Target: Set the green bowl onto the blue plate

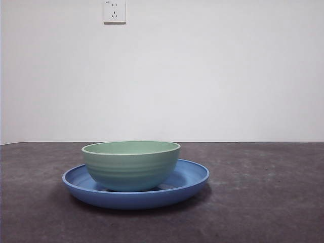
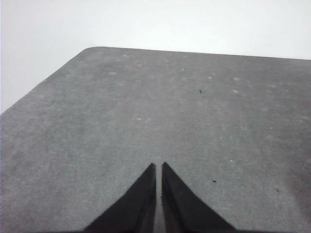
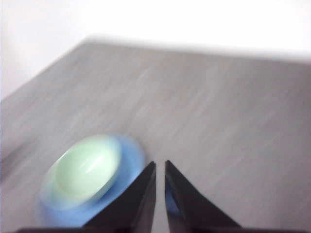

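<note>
On the dark grey tabletop (image 1: 263, 202), toward the front and a little off centre: green bowl (image 1: 130, 164) sitting upright inside the blue plate (image 1: 192, 177), base resting on the plate's floor, plate rim showing all round and reaching wider than the bowl on both sides. Faint horizontal ridges along the bowl's side, lighter rim on top. Behind, plain white wall (image 1: 212, 76) with a white wall socket (image 1: 114, 11) high up.

From the right wrist camera, blurred by motion: right claw (image 3: 160, 164) clenched, jaws nearly touching with only a thin slit between them, grasping nothing. Same green bowl (image 3: 86, 169) and blue plate (image 3: 133, 150) lying just beside the jaw tips, part of the plate hidden behind them; clear of both, no contact visible.

From the left wrist camera: left claw (image 2: 159, 165) likewise clenched and holding nothing, jaws all but meeting, hanging over bare speckled tabletop (image 2: 146, 107) near its rounded corner, well apart from bowl and plate. Neither arm visible from the front.
</note>
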You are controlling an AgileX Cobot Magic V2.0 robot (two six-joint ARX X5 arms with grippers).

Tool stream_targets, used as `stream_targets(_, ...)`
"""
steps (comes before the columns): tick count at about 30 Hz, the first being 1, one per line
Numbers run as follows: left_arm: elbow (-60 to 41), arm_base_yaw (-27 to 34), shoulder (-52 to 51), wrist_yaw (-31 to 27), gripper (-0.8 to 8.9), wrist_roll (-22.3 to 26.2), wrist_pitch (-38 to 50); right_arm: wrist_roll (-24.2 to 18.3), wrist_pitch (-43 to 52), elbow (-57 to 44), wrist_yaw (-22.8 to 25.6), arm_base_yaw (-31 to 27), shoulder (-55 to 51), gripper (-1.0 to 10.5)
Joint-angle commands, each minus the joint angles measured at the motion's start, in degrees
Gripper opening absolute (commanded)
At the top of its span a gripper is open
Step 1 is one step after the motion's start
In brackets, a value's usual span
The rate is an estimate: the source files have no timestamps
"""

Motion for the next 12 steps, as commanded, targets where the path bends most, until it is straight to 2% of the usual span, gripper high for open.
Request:
stream_targets(1, -1.2, 0.2, -0.1, -0.2, 0.19, 0.1, -0.3, -3.7, 12.9, -10.3, 3.5, -4.6, -5.1, 0.3)
stream_targets(5, -1.2, 0.2, -0.1, -0.2, 0.19, 0.1, -0.3, -4.2, 23.1, -24.7, 6.0, -8.3, -13.5, 0.3)
stream_targets(9, -1.2, 0.2, -0.1, -0.2, 0.19, 0.1, -0.3, -4.2, 30.1, -36.7, 13.2, -9.4, -19.2, 0.3)
stream_targets(12, -1.2, 0.2, -0.1, -0.2, 0.19, 0.1, -0.3, -4.3, 33.7, -43.0, 15.5, -9.4, -21.4, 0.3)
